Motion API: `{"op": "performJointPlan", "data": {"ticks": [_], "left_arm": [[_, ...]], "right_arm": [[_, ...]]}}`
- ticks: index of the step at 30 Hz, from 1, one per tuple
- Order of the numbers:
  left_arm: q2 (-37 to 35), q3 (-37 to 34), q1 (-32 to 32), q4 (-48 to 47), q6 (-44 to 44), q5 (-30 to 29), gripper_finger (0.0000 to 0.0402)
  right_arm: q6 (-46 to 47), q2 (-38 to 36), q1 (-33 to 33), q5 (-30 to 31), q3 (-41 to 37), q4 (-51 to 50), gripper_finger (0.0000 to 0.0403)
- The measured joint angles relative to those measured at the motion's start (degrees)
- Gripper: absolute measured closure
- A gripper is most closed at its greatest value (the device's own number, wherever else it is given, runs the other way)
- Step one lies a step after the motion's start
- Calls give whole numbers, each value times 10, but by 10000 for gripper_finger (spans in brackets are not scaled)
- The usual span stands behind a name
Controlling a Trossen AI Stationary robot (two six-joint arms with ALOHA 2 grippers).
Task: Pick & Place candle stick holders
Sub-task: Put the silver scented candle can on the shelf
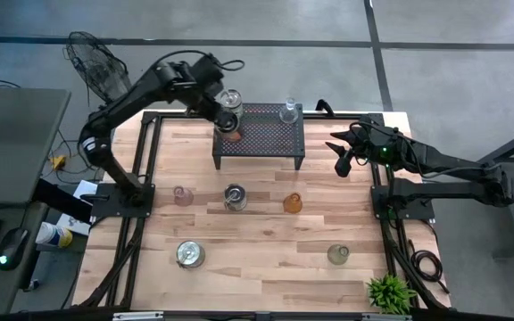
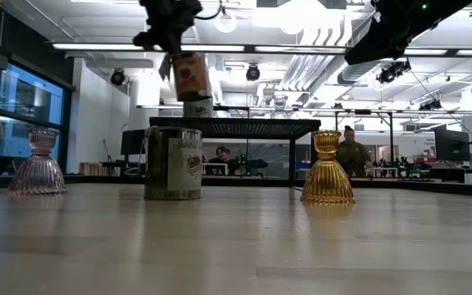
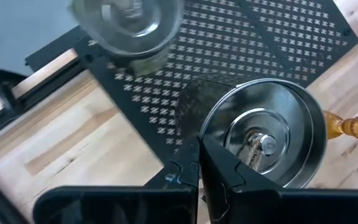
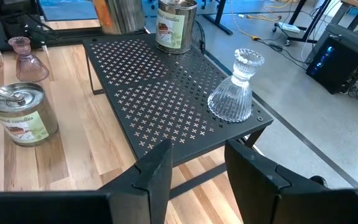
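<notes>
My left gripper (image 1: 227, 119) hangs over the far left corner of the black perforated stand (image 1: 266, 134), shut on a silvery tin candle holder (image 3: 263, 140) with a printed label (image 2: 188, 75). Another tin (image 4: 178, 23) and a clear glass holder (image 1: 288, 111) stand upright on the stand's top. On the table stand a pink holder (image 1: 183, 195), a tin (image 1: 235, 196), an amber holder (image 1: 293, 202), a second tin (image 1: 189, 254) and a greenish holder (image 1: 337, 254). My right gripper (image 4: 197, 168) waits open, in the air right of the stand. My left gripper pinches the tin's rim (image 3: 211, 144) on the side nearest the wrist, one finger (image 3: 229, 177) inside the open top and the other outside the wall. The fingers slant down from above. The tin hangs below them, slightly tilted, clear above the stand.
A small green potted plant (image 1: 389, 292) sits at the table's near right corner. A black frame rail (image 1: 145, 160) runs along the table's left side and another along the right. People sit in the room beyond the table's far edge.
</notes>
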Motion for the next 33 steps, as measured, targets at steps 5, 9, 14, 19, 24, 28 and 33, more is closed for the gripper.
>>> {"op": "performJointPlan", "data": {"ticks": [5, 9, 14, 19, 24, 28, 33], "left_arm": [[47, 42, -24, 4, -2, -5, 401], [80, 81, -35, 12, -1, -7, 401], [121, 125, -35, 12, 6, -12, 401], [157, 161, -34, 12, 14, -15, 401], [186, 191, -34, 14, 16, -39, 401], [202, 207, -29, 14, 16, -53, 401], [213, 211, -21, 20, 16, -82, 401]], "right_arm": [[0, 0, 0, 0, 0, 0, 263], [0, 0, 0, 0, 0, 0, 263], [0, 0, 0, 0, 0, 0, 263], [0, 0, 0, 0, 0, 0, 263], [0, 0, 0, 0, 0, 0, 263], [0, 0, 0, 0, 0, 0, 263], [0, 0, 0, 0, 0, 0, 263]]}}
